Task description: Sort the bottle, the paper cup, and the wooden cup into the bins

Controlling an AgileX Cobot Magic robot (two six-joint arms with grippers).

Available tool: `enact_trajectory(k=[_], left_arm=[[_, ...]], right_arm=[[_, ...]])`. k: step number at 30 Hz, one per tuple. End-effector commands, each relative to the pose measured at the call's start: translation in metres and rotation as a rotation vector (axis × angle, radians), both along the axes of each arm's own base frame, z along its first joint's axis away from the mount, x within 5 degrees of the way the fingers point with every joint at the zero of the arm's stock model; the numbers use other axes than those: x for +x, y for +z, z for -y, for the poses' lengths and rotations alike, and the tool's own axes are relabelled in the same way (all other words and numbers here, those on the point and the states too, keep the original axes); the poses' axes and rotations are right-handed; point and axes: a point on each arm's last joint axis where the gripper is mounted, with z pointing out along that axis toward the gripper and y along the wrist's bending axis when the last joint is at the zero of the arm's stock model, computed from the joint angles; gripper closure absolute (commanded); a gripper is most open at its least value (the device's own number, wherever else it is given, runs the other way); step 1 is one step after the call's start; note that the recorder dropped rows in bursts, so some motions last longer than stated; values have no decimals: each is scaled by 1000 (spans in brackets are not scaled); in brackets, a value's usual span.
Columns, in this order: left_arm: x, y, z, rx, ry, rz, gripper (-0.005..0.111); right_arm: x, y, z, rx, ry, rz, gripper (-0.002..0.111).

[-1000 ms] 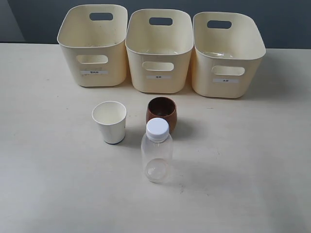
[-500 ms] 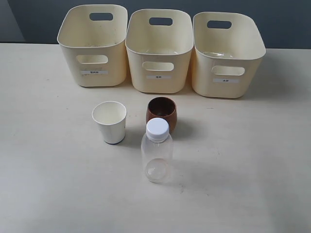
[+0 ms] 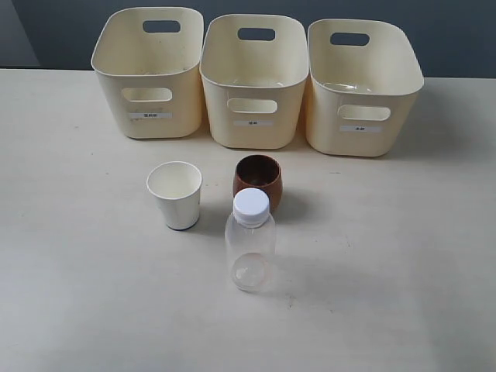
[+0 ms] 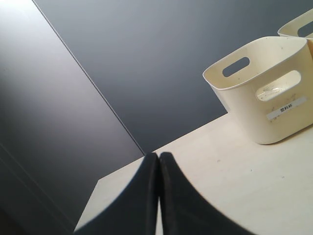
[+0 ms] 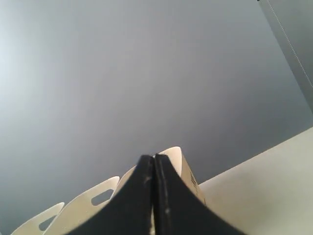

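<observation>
The pale bench (image 3: 403, 256) takes up nearly everything in sight, running back to a dark grey wall. Along its back edge stand the three cream bins (image 3: 252, 132) in a row, upright with their open tops up. The left bin (image 3: 112, 93) and the right bin (image 3: 325, 116) press in against the middle one so closely that I can't see any gap. Each has an oval handle cut-out in its front and back walls. Next in size is the bottle (image 3: 249, 248), clear plastic, standing upright about midway along the bench's width. It is closer to the front edge than either cup and well apart from the bins. Just behind it, toward the back edge, sits the wooden cup (image 3: 258, 180), reddish-brown and round, mouth up. The bottle's white cap (image 3: 252, 205) overlaps it from where I look, so I can't tell whether the two touch. The paper cup (image 3: 176, 198) stands upright to the left of the wooden cup, near it but with clear bench between them, level with the gap between the left and middle bins. Smaller still are the white labels (image 3: 149, 115), one on each bin's front under the handle cut-out, their print too small to read. From the wrist cameras, the left gripper (image 4: 158, 159) has its dark fingers pressed flat together with nothing between them, above the bench's left side near the left bin. The right gripper (image 5: 154, 159) is likewise closed on nothing, with the bins' rims beyond its tips.
</observation>
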Motion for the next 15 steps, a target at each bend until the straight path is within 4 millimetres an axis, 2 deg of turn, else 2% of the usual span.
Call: enact_trajectory(k=[1,4,8,12,15], left_arm=[[0,0,0,-10,-3,9,107],[0,0,0,-10,-3,9,107],[0,0,0,-10,-3,9,107],[0,0,0,-12,-3,9,107],[0,0,0,-12,-3,9,107]], right_arm=[[-10,37,1,25,-1,153,109],[-23,82,-2,-23,9,283,109],[-19,116,-6,-98,29,306,109],[0,149,-16,-184,122,310,109],[22,167,-38,-370,341,331,109]])
